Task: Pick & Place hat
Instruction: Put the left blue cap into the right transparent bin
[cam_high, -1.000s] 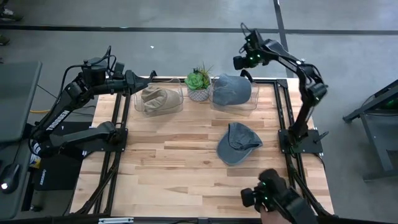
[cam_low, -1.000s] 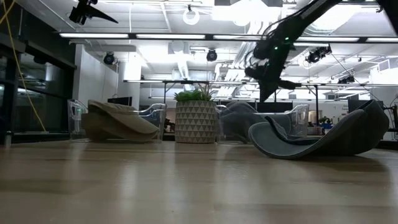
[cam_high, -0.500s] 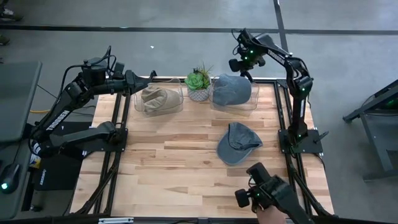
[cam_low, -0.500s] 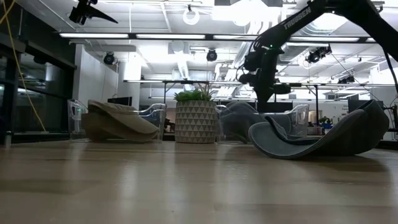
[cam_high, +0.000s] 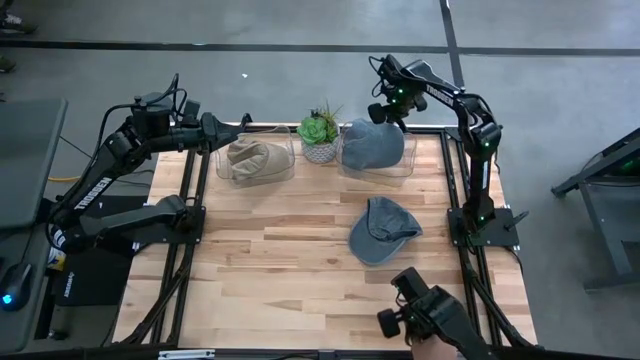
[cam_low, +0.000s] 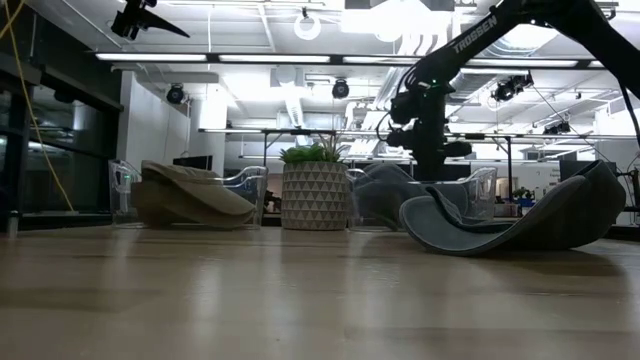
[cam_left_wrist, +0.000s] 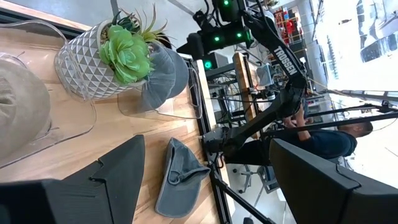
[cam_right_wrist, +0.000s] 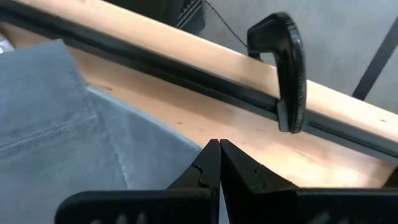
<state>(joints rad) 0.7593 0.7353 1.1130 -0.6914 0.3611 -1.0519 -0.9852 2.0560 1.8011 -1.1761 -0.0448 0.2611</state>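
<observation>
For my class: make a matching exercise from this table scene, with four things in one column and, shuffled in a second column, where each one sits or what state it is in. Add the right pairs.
Things
1. tan hat
2. potted plant
3. loose blue hat
4. right gripper

Places or states
A. lying on the bare wood, outside any bin
B. fingers shut, above the back edge of the right clear bin
C. inside the left clear bin
D. standing between the two clear bins

Pairs: 1-C, 2-D, 3-A, 4-B

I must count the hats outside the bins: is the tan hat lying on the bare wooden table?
No, the tan fabric hat sits inside a clear plastic bin beside the potted succulent.
</observation>
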